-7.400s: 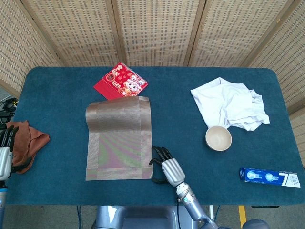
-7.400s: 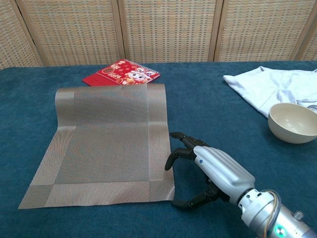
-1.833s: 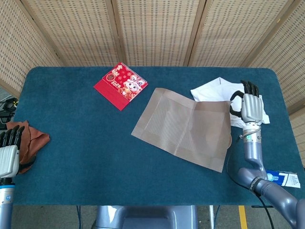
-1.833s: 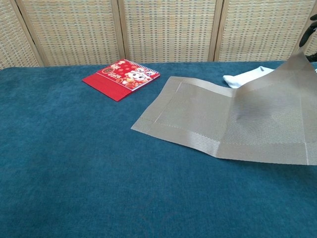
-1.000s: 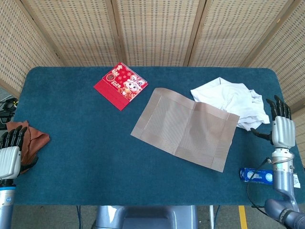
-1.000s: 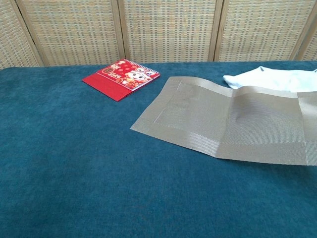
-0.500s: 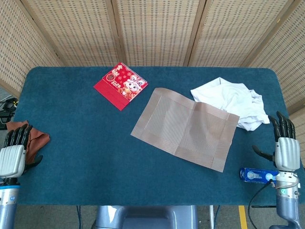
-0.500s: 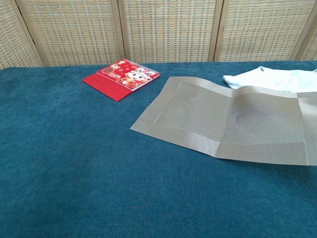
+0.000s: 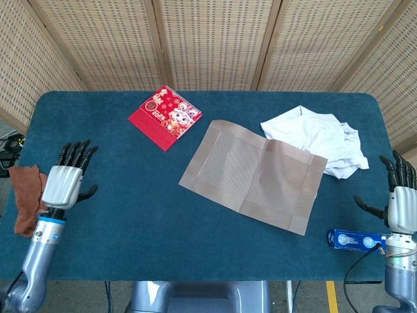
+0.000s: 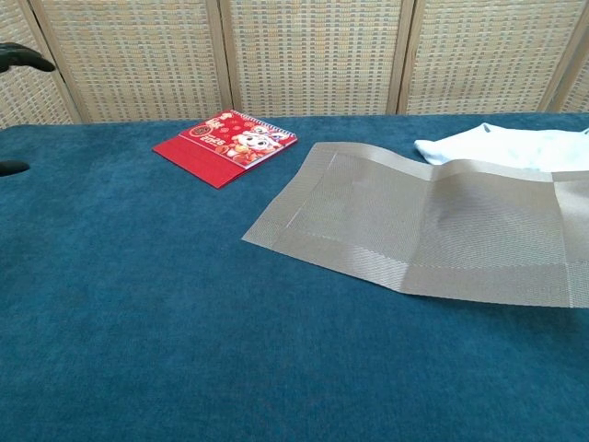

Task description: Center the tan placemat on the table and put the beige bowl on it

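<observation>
Blue cloth covers the table (image 9: 130, 215); my tan placemat (image 9: 253, 173) lies skewed, right of centre, its right part humped. Only the head view shows my left hand (image 9: 64, 182) and right hand (image 9: 401, 202) whole, both spread, holding nothing.

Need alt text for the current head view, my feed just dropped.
A tan placemat lies skewed, right of center on the blue table, its far corner overlapping a crumpled white cloth; no bowl is visible. Both hands are open and hold nothing: left hand beside a brown rag, right hand by a blue tube. A red booklet lies at the back.
</observation>
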Robot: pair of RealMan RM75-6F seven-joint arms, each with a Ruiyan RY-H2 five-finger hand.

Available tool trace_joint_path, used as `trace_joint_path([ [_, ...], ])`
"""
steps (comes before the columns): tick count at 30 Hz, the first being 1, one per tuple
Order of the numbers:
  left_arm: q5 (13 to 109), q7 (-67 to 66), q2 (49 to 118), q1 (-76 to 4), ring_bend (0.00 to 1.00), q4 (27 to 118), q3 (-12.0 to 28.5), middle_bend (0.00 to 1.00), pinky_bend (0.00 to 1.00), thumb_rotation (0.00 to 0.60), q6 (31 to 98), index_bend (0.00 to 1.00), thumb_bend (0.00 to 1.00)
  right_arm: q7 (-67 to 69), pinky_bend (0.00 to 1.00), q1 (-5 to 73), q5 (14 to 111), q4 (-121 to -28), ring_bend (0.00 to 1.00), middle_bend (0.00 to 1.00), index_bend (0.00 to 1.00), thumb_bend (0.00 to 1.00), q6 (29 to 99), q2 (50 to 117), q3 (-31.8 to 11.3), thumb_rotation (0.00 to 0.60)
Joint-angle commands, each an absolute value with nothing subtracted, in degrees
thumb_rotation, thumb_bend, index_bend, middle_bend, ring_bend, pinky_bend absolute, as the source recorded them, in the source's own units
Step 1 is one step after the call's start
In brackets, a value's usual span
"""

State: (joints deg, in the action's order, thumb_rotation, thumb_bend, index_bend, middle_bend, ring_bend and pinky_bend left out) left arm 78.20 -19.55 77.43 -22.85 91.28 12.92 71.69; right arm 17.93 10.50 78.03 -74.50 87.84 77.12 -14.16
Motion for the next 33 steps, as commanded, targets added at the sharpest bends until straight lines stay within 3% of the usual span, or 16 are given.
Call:
trace_joint_path([
  [1,76.9,-22.3,81.4,-27.8,0.00,87.8,14.5,0.00,0.00,0.600,67.2,0.10,0.22,18.5,0.00,10.3,77.9,-74.5,0.00,0.00,0.16,0.25,87.9,76.9,-14.5,0.600],
  [10,74.7,-26.7,89.6,-36.9,0.00,78.4,15.6,0.00,0.00,0.600,60.3,0.09,0.21,20.0,0.00,10.1,77.6,-74.2,0.00,0.00,0.16,0.25,87.7,76.8,-15.0,0.600],
  [16,73.3,-29.0,92.3,-40.7,0.00,75.1,15.6,0.00,0.00,0.600,57.2,0.08,0.16,20.3,0.00,10.1,77.5,-73.9,0.00,0.00,0.17,0.25,87.7,76.8,-15.3,0.600],
  [33,69.4,-33.2,103.1,-48.5,0.00,62.6,13.9,0.00,0.00,0.600,51.4,0.09,0.16,21.8,0.00,10.0,77.0,-73.5,0.00,0.00,0.18,0.25,87.4,76.9,-16.1,0.600],
])
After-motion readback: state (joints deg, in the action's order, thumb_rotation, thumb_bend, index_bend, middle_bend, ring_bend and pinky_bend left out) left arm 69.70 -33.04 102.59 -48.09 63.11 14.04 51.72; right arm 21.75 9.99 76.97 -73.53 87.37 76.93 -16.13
